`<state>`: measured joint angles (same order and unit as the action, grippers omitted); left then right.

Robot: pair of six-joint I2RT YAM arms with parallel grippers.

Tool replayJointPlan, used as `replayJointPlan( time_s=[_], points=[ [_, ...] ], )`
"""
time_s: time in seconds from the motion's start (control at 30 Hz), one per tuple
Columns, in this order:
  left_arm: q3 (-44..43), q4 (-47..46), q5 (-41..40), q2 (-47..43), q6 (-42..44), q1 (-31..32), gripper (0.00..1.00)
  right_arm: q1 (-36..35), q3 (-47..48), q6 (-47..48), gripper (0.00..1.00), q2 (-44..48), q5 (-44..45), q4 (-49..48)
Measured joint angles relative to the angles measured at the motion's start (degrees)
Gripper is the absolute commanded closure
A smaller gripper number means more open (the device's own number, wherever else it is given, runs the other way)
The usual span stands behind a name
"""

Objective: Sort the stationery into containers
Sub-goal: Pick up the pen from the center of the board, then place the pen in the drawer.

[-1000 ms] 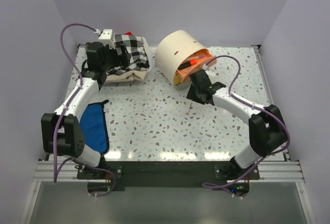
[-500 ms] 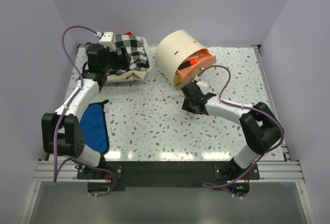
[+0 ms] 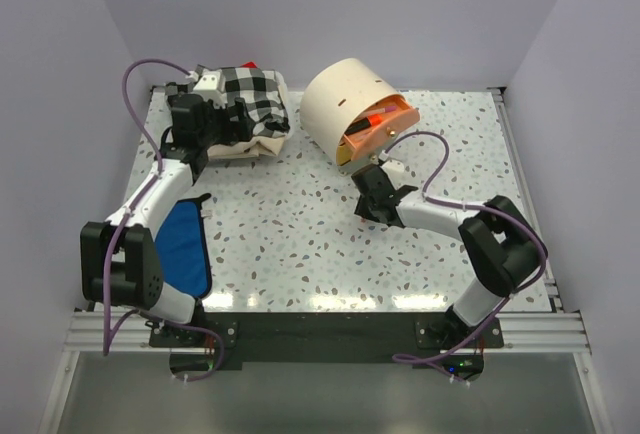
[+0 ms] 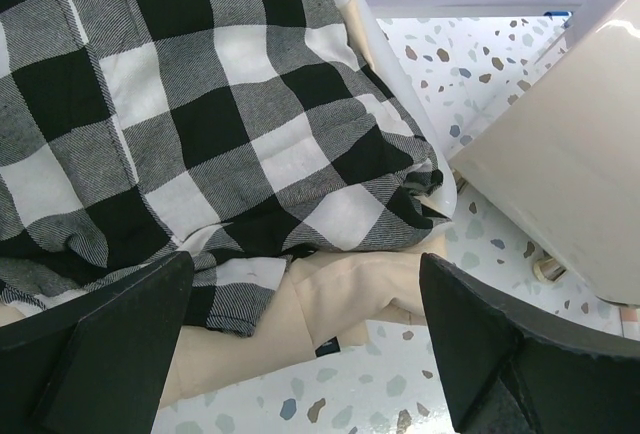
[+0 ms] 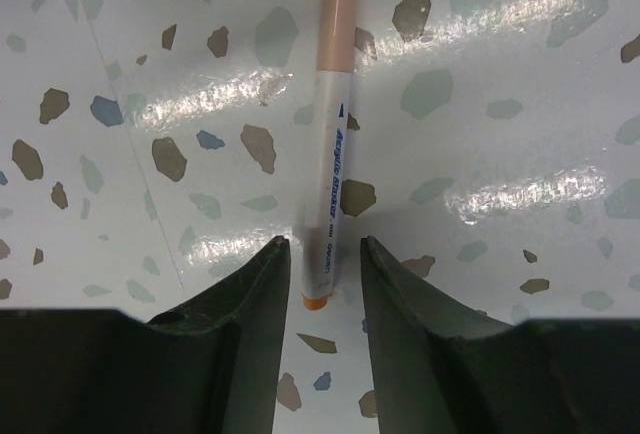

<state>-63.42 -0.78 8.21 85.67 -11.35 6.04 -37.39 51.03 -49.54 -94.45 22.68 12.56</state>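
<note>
Partly done: the cream cabinet [image 3: 345, 94] had its orange drawer [image 3: 385, 122] open with a few items inside, an acrylic marker [image 5: 330, 154] lay on the table [image 3: 280, 224] just in front of the cabinet with the right gripper [image 5: 325, 254] straddling its tail, not yet pinching, and the left gripper [image 4: 305, 284] gaped wide over the checked cloth [image 4: 200, 104] beside the cabinet.

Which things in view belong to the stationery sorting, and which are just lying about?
Job in hand: marker on the table, straddled by the right hand; cream drum cabinet; its open orange drawer, with items inside.
Lying about: checked cloth pile; beige fabric under it; blue fabric item.
</note>
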Motion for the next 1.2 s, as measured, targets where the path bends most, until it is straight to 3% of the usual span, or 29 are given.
replayJointPlan(
  time_s=[0.13,0.2,0.27,0.3,0.5,0.63,0.83,1.0,1.2],
  points=[
    [0.79,0.02,0.11,-1.14,-0.09,0.0,0.0,0.0,-0.39,-0.33,0.65,-1.16,0.68,-0.28],
    [1.07,0.0,0.13,-1.6,-0.2,0.0,0.0,-0.07,-0.39,-0.37,0.76,-1.25,1.18,-0.39],
    [1.33,0.0,0.15,-1.9,-0.46,0.0,0.0,-0.11,-0.5,-0.35,0.95,-1.4,1.81,-0.35],
    [1.46,0.0,0.24,-1.99,-0.66,0.0,0.0,-0.11,-0.55,-0.33,1.0,-1.49,1.97,-0.39],
    [1.51,0.02,0.55,-2.45,-1.57,0.0,0.0,0.11,-0.87,-1.22,1.0,-0.35,1.99,1.33],
    [1.51,0.0,1.03,-2.97,-1.79,0.0,0.0,0.61,-0.09,0.17,1.0,2.95,2.29,11.67],
    [1.51,-1.09,2.95,-3.02,-3.98,0.11,0.0,1.9,12.7,10.08,1.0,11.26,3.63,29.33],
    [1.18,-2.03,4.11,-3.02,-4.7,0.66,0.0,2.21,21.79,18.47,1.0,19.02,3.52,33.48],
    [-1.77,-2.21,5.75,-2.84,-5.07,1.11,0.0,2.23,28.5,30.27,1.0,19.37,1.2,32.61]
  ],
)
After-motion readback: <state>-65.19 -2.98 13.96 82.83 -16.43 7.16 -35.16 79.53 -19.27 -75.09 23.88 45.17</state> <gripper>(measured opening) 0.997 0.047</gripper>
